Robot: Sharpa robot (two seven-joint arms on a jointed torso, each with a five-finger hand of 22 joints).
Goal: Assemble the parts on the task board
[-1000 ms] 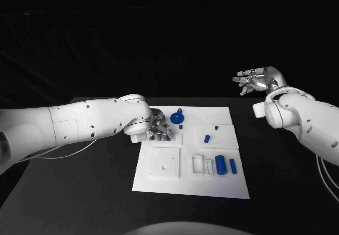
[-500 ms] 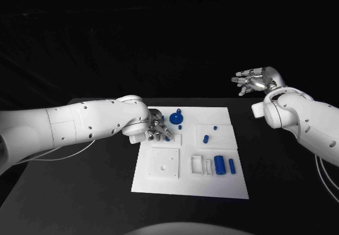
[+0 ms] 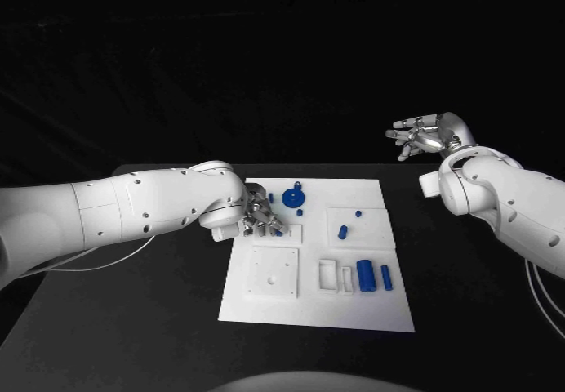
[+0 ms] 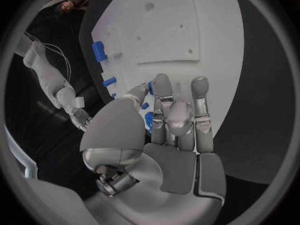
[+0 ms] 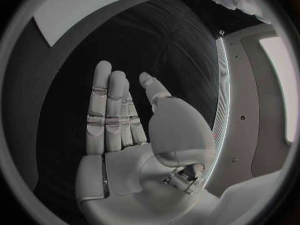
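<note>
Near you, blue parts (image 3: pixel 367 274) lie by the task board's (image 3: pixel 318 310) front right corner. Your left hand (image 3: pixel 261 218) reaches over the far left corner; I cannot tell if it holds one. Next, seat that piece gently. Your right hand (image 3: pixel 428 135) waits open, far off.

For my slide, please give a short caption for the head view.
Left hand reaches over the white board near small blue parts; right hand is raised, open, beyond the table.

lab test cell | black table (image 3: pixel 141 327) | white task board (image 3: pixel 277 306) | dark backdrop
</note>
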